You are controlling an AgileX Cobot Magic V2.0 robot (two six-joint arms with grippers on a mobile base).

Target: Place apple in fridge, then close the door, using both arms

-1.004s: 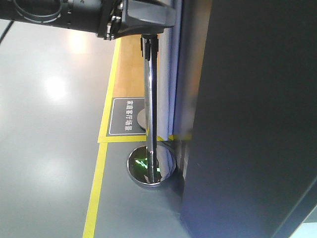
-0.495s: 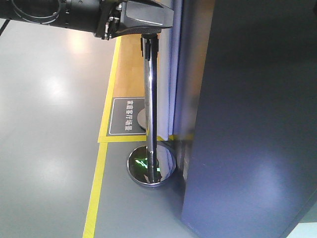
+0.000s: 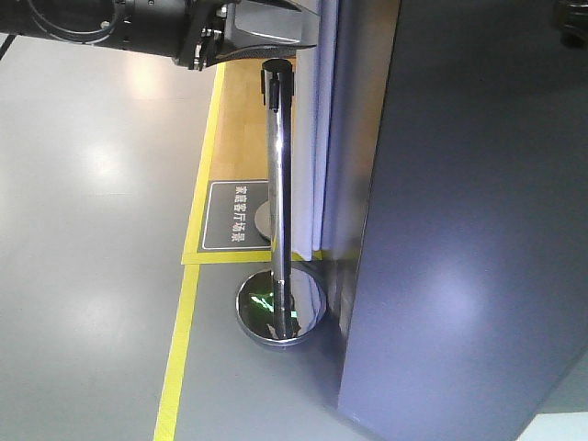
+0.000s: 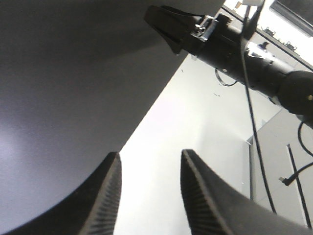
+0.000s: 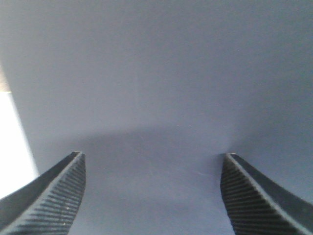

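Note:
The door (image 3: 478,230) shows only its dark-grey outside, a tall panel filling the right of the front view. My right gripper (image 5: 152,155) faces that panel squarely and close, jaws wide apart with nothing between them. In the left wrist view its fingers (image 4: 168,24) sit at the door's surface (image 4: 63,98). My left gripper (image 4: 149,159) is open and empty, beside the door's edge, pointing past it at pale floor. The left arm (image 3: 184,32) crosses the top of the front view. The apple and the fridge's inside are out of view.
A chrome stanchion post (image 3: 278,175) on a round base (image 3: 280,308) stands just left of the door. Yellow floor tape (image 3: 184,312) and a dark floor sign (image 3: 234,216) lie on the grey floor. Cables (image 4: 254,127) hang near the right arm.
The door's left edge has shifted slightly to the right. The left arm has barely moved. A bit of the right gripper now shows at the top right corner.

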